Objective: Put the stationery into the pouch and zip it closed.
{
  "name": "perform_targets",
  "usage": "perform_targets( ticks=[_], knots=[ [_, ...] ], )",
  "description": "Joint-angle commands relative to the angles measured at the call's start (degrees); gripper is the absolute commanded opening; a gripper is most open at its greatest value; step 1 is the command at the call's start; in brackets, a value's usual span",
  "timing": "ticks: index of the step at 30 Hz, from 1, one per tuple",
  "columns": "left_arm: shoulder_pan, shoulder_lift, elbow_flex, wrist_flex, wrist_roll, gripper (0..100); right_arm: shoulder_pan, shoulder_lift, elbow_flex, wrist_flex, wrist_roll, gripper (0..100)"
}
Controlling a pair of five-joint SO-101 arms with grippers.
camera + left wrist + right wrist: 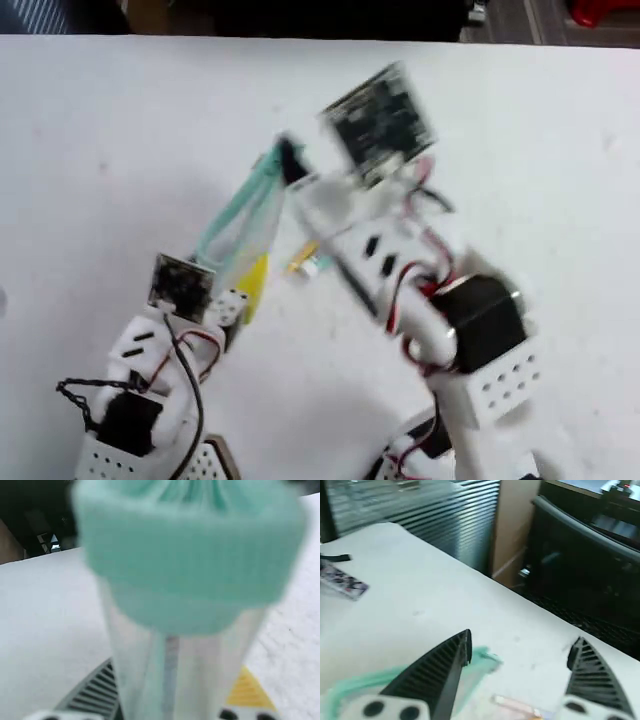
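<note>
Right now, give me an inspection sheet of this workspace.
Surface: white table, flat.
Job's things: clear plastic pouch with mint-green edging spanning between the arms; small orange-tipped stationery piece on the table, outside it.
Clutter: small printed packet on the table.
Claws: left claw shut on the pouch; right claw open beside its end.
Cables: red and white wires on the right arm; black cable on the left.
Surroundings: slatted blinds, dark furniture behind the table.

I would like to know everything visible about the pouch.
The pouch is long and narrow, of clear plastic with a mint-green edge and a green band at one end. It stretches between the two arms over the white table. The left pincer grips one end; the open right pincer hovers by the other.
</note>
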Motion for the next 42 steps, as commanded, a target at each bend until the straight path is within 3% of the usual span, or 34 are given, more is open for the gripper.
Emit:
perform_targets(
  ticks=[1, 5, 12, 17, 21, 31, 36, 42],
  knots=[
    [-1.9, 0.0, -0.4, -0.7, 5.8, 20, 10.8, 1.5, 2.9, -2.1, 1.1, 28.7],
    [-0.8, 0.0, -0.2, -0.7, 3.3, 20, 17.2, 6.5, 11.3, -7.8, 0.6, 28.7],
    [-1.1, 0.0, -0.1, -0.7, 3.0, 20, 19.8, 18.9, 20.4, -16.1, -0.2, 28.6],
    [-1.1, 0.0, -0.1, -0.9, 3.0, 20, 20.0, 31.3, 22.4, -22.1, -9.2, 28.6],
    [-1.1, 0.0, -0.1, -1.1, 3.0, 20, 21.5, 39.2, 22.0, -27.7, -12.1, 28.6],
    [-0.7, 0.0, 0.0, -1.1, 3.0, 20, 23.7, 45.1, 7.5, -29.0, -21.3, 28.6],
    [-0.7, 0.0, 0.0, -1.1, 3.0, 20, 22.8, 56.3, -4.1, -26.2, -31.0, 28.7],
    [-0.7, 0.0, 0.0, -1.0, 3.0, 20, 23.3, 70.9, -18.4, -18.5, -34.5, 28.7]
  ],
)
